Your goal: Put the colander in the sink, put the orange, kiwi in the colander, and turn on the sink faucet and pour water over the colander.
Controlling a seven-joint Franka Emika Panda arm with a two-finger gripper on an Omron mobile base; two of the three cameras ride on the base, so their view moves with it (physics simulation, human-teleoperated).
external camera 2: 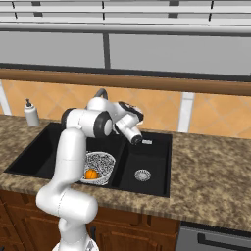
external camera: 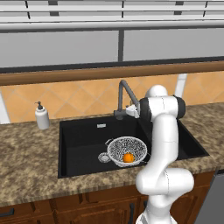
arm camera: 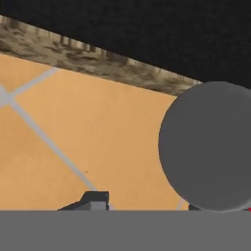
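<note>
Colander [external camera: 127, 150] sits in the larger basin of the sink [external camera: 83, 135] with the orange [external camera: 128, 158] inside. The gripper [external camera: 131, 110] is right beside the faucet [external camera: 124, 95]; how far it is open cannot be told.

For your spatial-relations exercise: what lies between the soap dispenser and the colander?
In the left base view, speckled counter and the black sink floor with its round metal drain strainer separate the soap dispenser from the colander.
</note>
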